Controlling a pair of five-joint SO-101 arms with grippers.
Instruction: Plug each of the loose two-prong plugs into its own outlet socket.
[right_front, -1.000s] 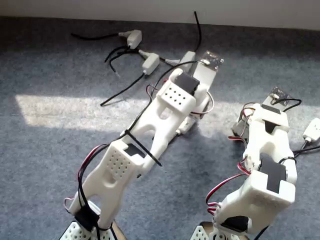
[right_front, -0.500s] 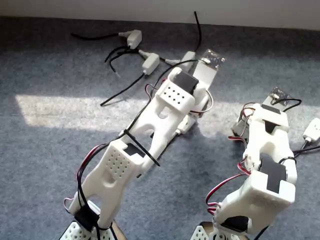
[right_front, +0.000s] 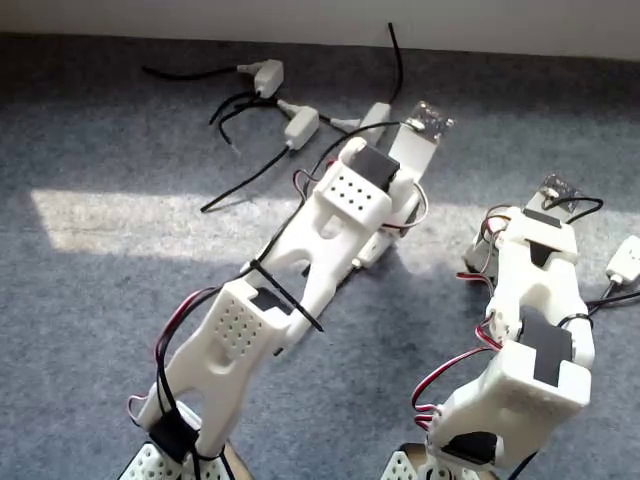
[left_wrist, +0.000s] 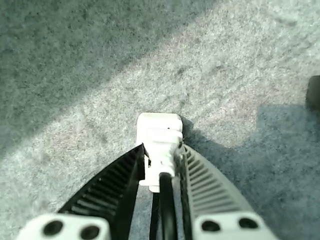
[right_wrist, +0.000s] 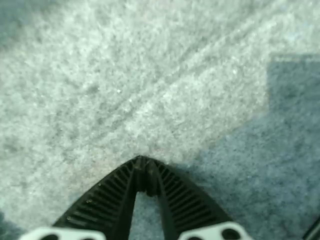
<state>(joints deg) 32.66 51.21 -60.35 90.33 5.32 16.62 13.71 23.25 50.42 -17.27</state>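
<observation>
The left end effector (left_wrist: 161, 150) is gripping a white two-prong plug (left_wrist: 160, 131) by its sides. The plug's black cord (left_wrist: 166, 200) is running back between the fingers, and its front end is facing a white outlet socket. Whether it is touching the carpet cannot be told, and any marking on its body is too blurred to read. The right end effector (right_wrist: 146, 167) is sitting closed on nothing, its tips meeting just over sunlit carpet. In the high view the left arm (right_front: 335, 205) is stretching toward 12 o'clock, and the right arm (right_front: 535, 275) is standing at 4 o'clock. An angled white connector (right_front: 268, 75) and a second white connector (right_front: 301, 125) are lying at 11 o'clock near the pale wall strip (right_front: 300, 15). A third white connector (right_front: 625, 260) is lying at the 3 o'clock edge. The widest stretch of carpet is lying at 9 o'clock, with a sunlit band (right_front: 130, 220) crossing it.
</observation>
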